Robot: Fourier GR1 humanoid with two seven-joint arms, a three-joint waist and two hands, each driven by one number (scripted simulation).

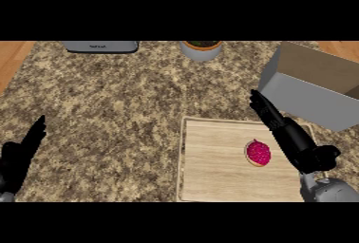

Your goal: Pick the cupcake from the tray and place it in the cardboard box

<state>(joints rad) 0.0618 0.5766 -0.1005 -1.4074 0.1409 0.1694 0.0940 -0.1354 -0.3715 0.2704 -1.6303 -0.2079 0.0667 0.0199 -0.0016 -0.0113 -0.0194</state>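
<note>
Here, the right hand (291,135) is seen stretched over the right edge of the wooden tray (210,178), its fingers straight and pointed toward the far side of the counter, with nothing held in it. Just to its left, apart from the fingers, the cupcake (258,152) is found lying on the tray's right half, its pink topping turned upward and a pale rim showing beneath. The tray itself is set flat on the speckled stone counter (119,104). Beyond the fingertips, at the far right, the cardboard box (312,92) is placed with its opening upward, brown inside and grey on its outer walls, and tilted at an angle to the tray. Along the far edge a grey pot (201,49) with dark contents is seen, and farther left a grey appliance (99,46) bearing a small mark that cannot be read. At the lower left edge the left hand (20,154) is shown resting, open, fingers straight and pointing away, nothing held.
</note>
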